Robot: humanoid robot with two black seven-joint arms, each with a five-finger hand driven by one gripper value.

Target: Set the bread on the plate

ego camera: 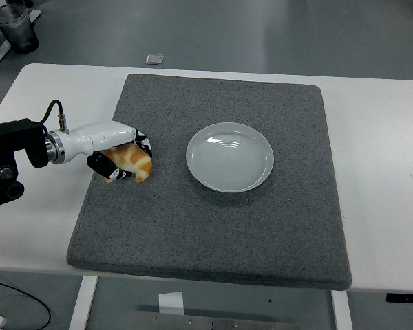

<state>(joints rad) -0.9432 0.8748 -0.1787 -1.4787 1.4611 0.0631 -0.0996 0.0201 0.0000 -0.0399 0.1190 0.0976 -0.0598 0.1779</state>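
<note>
Sitting near the left side of a grey mat on the white tabletop: a golden-brown bread, croissant-like with pale streaks, curving in a crescent and being gripped by the left hand, white-shelled with black fingers wrapping over its top and under its near side. Lying well apart to its right, near the mat's middle: a round, shallow, pale plate, holding nothing, resting flat and catching faint glints of light on its ringed inner surface. Impossible to tell whether the bread is resting on the mat or hanging just above it.
</note>
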